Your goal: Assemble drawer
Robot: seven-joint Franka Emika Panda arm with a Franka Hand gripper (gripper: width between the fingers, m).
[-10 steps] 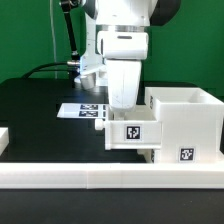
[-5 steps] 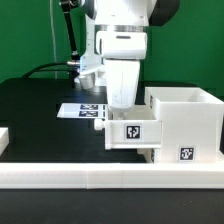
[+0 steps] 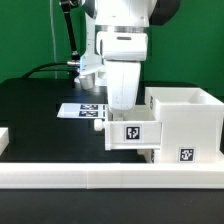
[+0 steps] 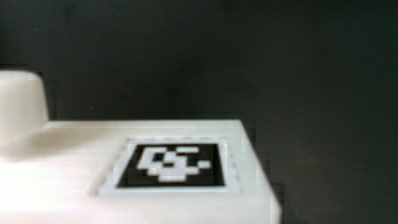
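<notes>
The drawer's tall white box casing (image 3: 185, 115) stands at the exterior view's right. A shallow white tray (image 3: 133, 133) with a square tag sticks out of its upper slot toward the left. A second tray (image 3: 150, 156) shows a little below it. My gripper (image 3: 122, 103) reaches down into the upper tray behind its front wall, which hides the fingers. In the wrist view the tray's tagged wall (image 4: 173, 163) shows in the lower part of the frame, very close and blurred. A white rounded part (image 4: 18, 100) shows beside it.
The marker board (image 3: 82, 110) lies on the black table behind the tray. A long low white border rail (image 3: 100, 178) runs along the front. Another white rail end (image 3: 3, 140) sits at the left edge. A green wall stands behind.
</notes>
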